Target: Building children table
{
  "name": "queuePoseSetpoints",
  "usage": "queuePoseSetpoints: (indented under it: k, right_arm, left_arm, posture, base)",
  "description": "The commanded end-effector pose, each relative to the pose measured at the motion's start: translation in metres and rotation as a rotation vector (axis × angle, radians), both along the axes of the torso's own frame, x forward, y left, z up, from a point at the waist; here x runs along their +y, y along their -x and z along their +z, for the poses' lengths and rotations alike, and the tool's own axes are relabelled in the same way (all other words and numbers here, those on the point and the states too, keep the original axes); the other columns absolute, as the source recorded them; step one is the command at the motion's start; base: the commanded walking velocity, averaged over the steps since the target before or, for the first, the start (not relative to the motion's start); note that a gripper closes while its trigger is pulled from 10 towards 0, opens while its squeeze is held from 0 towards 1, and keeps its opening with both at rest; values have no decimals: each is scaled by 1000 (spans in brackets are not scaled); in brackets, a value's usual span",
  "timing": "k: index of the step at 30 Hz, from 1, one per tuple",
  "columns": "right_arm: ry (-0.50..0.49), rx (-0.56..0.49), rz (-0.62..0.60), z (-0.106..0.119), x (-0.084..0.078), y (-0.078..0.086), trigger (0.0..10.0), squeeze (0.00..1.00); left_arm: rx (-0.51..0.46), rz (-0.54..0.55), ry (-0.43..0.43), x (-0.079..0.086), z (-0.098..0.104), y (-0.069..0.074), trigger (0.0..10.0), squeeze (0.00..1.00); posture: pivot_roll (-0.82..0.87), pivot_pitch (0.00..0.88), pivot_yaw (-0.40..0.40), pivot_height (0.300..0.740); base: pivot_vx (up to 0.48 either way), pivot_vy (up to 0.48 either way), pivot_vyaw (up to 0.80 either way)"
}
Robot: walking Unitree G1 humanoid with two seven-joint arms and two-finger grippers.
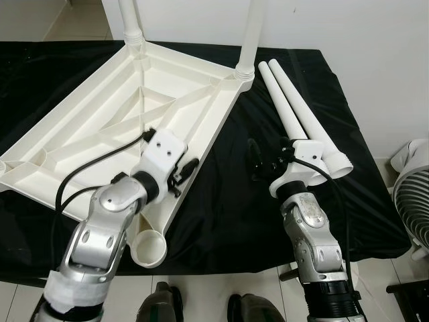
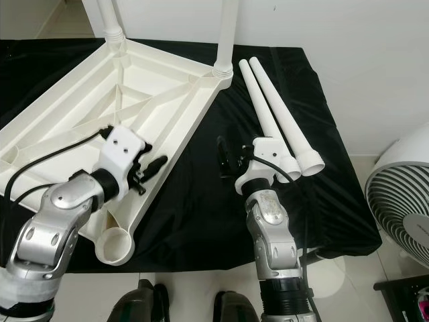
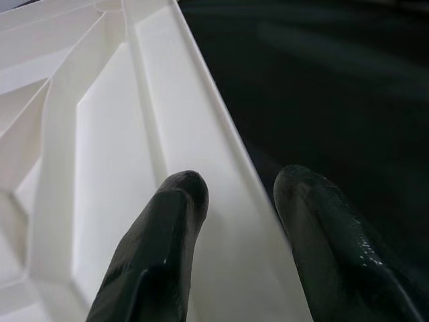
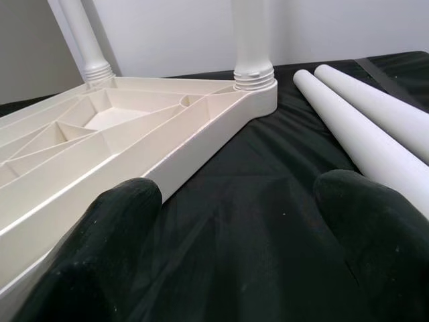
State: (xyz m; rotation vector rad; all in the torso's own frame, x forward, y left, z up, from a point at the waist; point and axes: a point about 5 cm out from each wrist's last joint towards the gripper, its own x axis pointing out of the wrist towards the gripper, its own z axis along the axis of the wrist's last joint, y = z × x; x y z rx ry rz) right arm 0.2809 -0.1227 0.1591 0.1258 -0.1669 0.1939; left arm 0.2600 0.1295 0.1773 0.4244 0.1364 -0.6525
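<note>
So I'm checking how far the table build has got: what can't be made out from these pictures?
- Fitted legs: tops cut off by the upper edge in the eye views, so their length is unknown.
- Tabletop: left corner cut off by the left edge in the left eye view.
- Loose legs: wide ends partly behind the right gripper.
- Left gripper: whether the fingers touch the tabletop rim is unclear.

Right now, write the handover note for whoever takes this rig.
Left gripper: open, over the right edge of the upturned table top.
Right gripper: open, above the black cloth, holding nothing.
Done: two legs stand in the far corner sockets.
Left: two loose legs lie side by side on the cloth right of the top; the near socket has no leg yet.
</note>
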Motion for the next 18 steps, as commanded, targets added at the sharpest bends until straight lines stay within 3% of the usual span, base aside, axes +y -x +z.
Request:
queuePoseSetpoints:
  k: [1,12,18]
  right_arm:
    - [4,9,-6,-2,-3,2,10000,0]
    - [6,15,13,-3,0,2,10000,0]
    - [13,16,19,-3,-1,3,10000,0]
  left_arm:
    - [-9,7,-58,13,-1,2,10000,0]
    - [20,86,-170,49,-3,1,10000,0]
    - [10,103,-227,59,-3,1,10000,0]
  posture:
    - [-43,108,3,740]
    - [-33,111,-11,740]
    - [-31,111,-18,740]
  base:
    - [0,0,0]
    - [0,0,0]
    - [0,0,0]
